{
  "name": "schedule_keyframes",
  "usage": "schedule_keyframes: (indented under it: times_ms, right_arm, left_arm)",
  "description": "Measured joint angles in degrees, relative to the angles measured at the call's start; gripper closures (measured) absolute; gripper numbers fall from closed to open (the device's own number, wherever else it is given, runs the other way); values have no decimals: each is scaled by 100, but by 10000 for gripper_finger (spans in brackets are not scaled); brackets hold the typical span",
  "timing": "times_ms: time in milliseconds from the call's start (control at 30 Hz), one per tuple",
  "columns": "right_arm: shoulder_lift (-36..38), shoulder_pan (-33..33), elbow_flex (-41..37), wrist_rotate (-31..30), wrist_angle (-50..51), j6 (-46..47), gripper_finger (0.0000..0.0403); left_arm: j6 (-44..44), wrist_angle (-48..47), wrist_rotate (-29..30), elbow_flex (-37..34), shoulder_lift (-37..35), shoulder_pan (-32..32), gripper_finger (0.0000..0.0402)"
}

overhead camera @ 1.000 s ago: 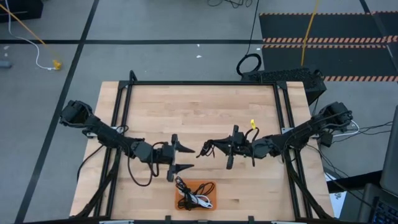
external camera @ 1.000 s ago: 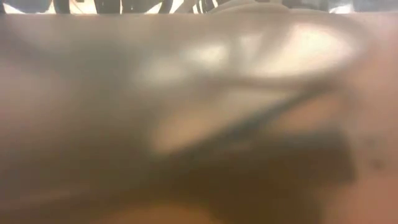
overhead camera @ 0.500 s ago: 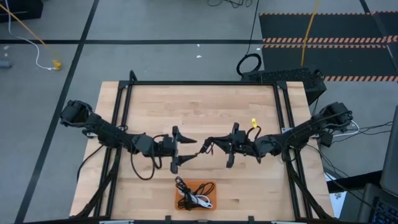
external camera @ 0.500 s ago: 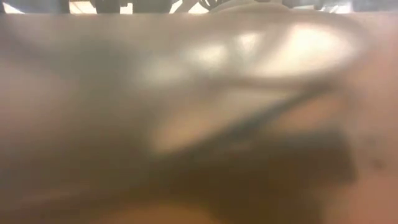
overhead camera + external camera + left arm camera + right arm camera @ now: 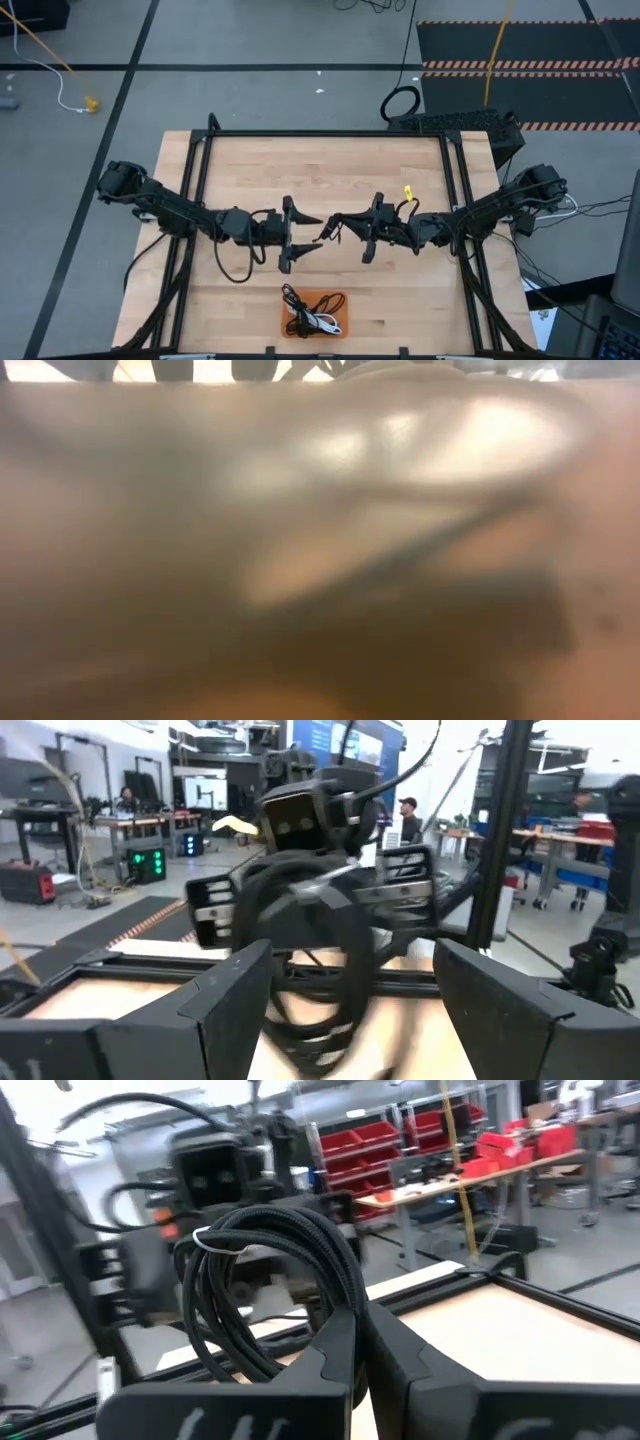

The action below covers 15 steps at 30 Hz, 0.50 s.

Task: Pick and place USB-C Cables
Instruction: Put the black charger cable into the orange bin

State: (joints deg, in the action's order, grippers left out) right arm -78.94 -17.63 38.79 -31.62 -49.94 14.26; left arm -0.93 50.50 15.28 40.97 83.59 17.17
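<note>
Above mid-tabletop [image 5: 330, 170], the right end effector [image 5: 333, 224] clenched a limp, light black USB-C cable [image 5: 270, 1295] by its bundled loops, facing the released left end effector [image 5: 305, 236] at nine o'clock.

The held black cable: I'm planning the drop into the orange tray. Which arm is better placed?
Right: the right gripper is shut on the black cable. The left gripper faces it open and empty, though nearer the orange tray.

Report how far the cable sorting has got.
Done: the orange tray at the near edge holds bundled cables, black and white. In hand: the right gripper is shut on a black USB-C cable above mid-table, facing the open left gripper. Left: getting that coil into the tray.
</note>
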Motion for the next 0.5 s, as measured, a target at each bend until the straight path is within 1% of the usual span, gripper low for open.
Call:
schedule_keyframes:
  times_ms: [167, 267, 333, 500]
  right_arm:
    - [0, 33, 2, 179, -222, -5, 403]
    - [0, 83, 2, 176, -222, 6, 403]
    - [0, 116, 2, 179, -226, 52, 403]
    - [-35, 155, 2, 189, -253, 107, 403]
  left_arm:
    - [-287, -74, -85, 2, 35, -161, 121]
    - [-416, -59, -575, 2, 35, -215, 121]
    - [-517, -69, -799, 2, 35, -231, 121]
    - [-539, -61, -826, 2, 35, -241, 121]
